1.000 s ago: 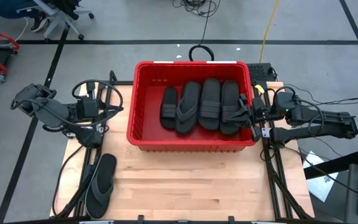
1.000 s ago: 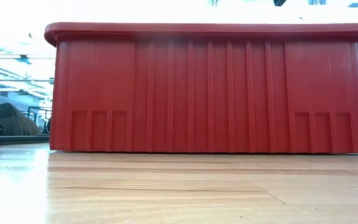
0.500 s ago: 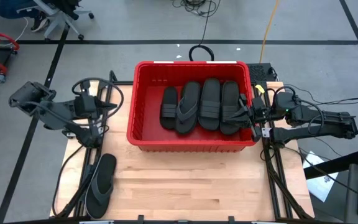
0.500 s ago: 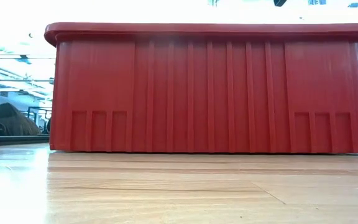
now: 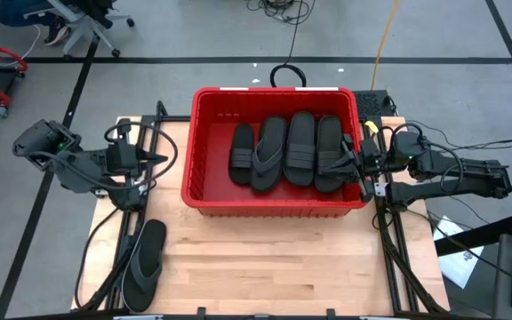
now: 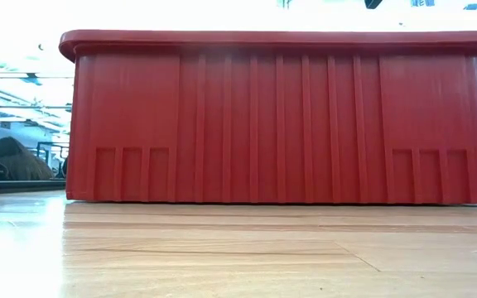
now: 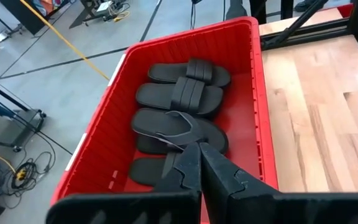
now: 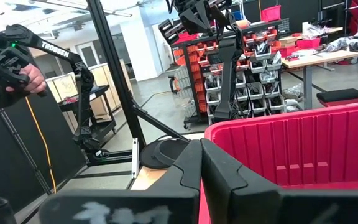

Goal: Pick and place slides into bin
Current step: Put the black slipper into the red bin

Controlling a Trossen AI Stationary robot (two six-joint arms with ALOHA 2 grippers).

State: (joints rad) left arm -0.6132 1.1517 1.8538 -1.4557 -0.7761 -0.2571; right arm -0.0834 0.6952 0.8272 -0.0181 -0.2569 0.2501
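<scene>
The red bin (image 5: pixel 204 191) stands in the middle of the table; its near wall fills the low view (image 6: pixel 280 116). Several black slides lie side by side on its floor (image 5: pixel 300 147), one of them a thong sandal (image 5: pixel 268 153); they also show in the left wrist view (image 7: pixel 179 96). One thong sandal (image 5: pixel 145 260) lies on its sole on the table near the front left corner. My left gripper (image 5: pixel 156 158) is shut and empty, left of the bin, pointing at it. My right gripper (image 5: pixel 356 165) is shut and empty at the bin's right rim.
Bare wooden table lies in front of the bin (image 5: pixel 274 258). Black frame rails run along the table's left side (image 5: pixel 114 258) and right side (image 5: pixel 389 249). A person's hand shows in the room beyond in the right wrist view (image 8: pixel 33 78).
My left arm has shifted a little at the table's left edge, its gripper staying shut and empty beside the bin. The slides and the bin have not moved.
</scene>
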